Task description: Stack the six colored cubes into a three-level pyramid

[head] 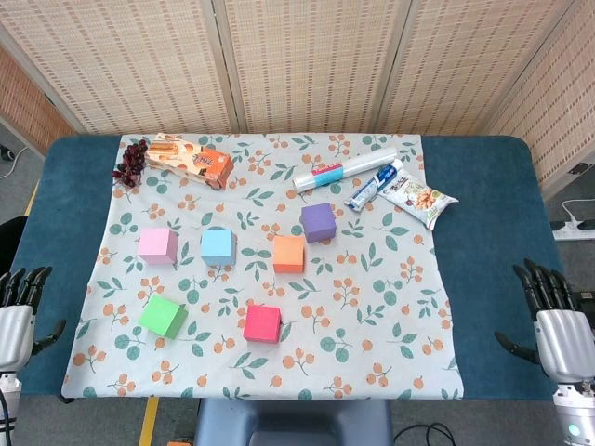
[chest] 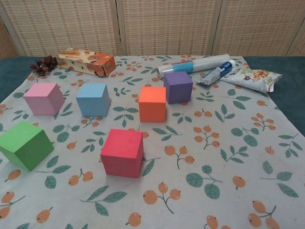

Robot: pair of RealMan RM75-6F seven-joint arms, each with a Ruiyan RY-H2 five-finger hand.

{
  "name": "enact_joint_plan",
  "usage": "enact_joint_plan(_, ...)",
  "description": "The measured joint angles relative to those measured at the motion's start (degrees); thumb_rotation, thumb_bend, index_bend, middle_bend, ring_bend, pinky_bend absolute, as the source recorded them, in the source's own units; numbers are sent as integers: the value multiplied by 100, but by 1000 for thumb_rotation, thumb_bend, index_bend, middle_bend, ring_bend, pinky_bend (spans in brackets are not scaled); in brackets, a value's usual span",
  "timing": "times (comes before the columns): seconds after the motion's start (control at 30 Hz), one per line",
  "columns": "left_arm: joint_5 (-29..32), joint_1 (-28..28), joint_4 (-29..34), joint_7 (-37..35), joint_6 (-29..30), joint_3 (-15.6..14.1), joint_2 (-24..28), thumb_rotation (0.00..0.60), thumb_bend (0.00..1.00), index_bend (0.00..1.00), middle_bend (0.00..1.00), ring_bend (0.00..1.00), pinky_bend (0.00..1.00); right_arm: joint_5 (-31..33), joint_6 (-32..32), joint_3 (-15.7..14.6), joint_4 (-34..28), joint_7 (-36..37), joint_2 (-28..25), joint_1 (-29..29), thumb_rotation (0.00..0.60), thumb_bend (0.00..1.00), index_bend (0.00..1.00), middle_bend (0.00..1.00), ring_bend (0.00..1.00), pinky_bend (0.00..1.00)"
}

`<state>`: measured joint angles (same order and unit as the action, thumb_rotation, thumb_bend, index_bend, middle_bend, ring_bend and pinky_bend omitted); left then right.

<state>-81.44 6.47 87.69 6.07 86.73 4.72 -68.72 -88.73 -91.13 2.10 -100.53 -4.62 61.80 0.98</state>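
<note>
initial layout for the pyramid task, with places given relative to the orange cube (head: pixel 288 253), which sits near the middle of the floral cloth (head: pixel 372 316). the six cubes lie singly on the cloth, none touching and none stacked, so no level of the pyramid exists yet: the purple cube (head: pixel 318 222) stands just beyond and right of the orange one, nearly corner to corner with it; the blue cube (head: pixel 218 247) lies to its left, with the pink cube (head: pixel 158 245) further left in the same row; the red cube (head: pixel 262 322) lies nearer the robot and slightly left, and the green cube (head: pixel 163 316), turned at an angle, lies nearer the robot and well to the left. the spacing probably serves to leave room for fingers around each cube. along the far edge of the cloth, well beyond the orange cube, lie items that look unrelated to the task: a bunch of grapes (head: pixel 130 163), a snack box (head: pixel 191 160), a roll (head: pixel 344 169), a tube (head: pixel 374 186) and a snack packet (head: pixel 418 198). the left hand (head: pixel 19 311) and the right hand (head: pixel 558 330) wait off the cloth at the near table corners, well apart from every cube, fingers apart and holding nothing; a base row of three cubes seems the likely first step.
</note>
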Motion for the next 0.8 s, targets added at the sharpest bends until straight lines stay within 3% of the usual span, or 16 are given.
enact_joint_plan(0.43, -223, 126, -9, -25, -133, -19, 69, 600, 292, 110, 113, 38, 20, -182, -126, -58, 60, 226, -98, -132, 600, 0, 0, 0, 0, 0)
enact_joint_plan(0.63, -175, 596, -45, -174, -758, 182, 160, 600, 291, 134, 121, 57, 33, -247, 58, -13, 18, 232, -204, 3, 600, 0, 0, 0, 0, 0)
enact_joint_plan(0.8, 51, 1234, -257, -350, -1799, 402, 241, 600, 292, 163, 136, 68, 51, -308, 276, 50, -121, 208, -396, 192, 600, 0, 0, 0, 0, 0)
